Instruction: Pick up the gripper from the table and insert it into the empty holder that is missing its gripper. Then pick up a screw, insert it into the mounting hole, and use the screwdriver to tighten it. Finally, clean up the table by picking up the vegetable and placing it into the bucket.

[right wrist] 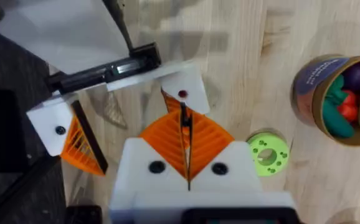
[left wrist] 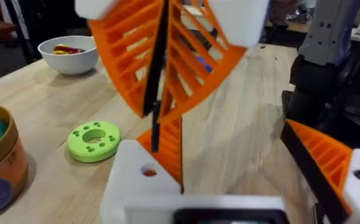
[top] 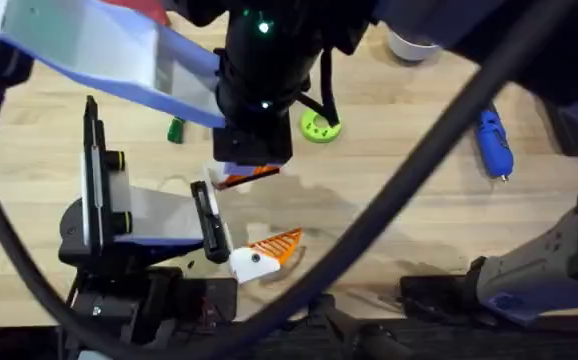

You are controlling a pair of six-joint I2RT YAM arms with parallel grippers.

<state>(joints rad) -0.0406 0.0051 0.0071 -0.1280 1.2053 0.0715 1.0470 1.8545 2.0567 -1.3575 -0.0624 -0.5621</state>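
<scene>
My right gripper is shut on a small black screw, holding it upright. An orange ribbed gripper pad's lower end meets the white empty holder, which is one fingertip of my left gripper. How deep it sits I cannot tell. The left gripper is open, and its other finger carries its own orange pad. From overhead the right arm reaches across the middle, over the holder. The blue screwdriver lies at the right. The dark green vegetable lies left of the right arm. The orange-brown bucket holds toy food.
A round green disc with holes lies just behind the grippers. A white bowl with red and yellow bits stands at the back. A thick black cable crosses the overhead view. Bare wood shows between the disc and the screwdriver.
</scene>
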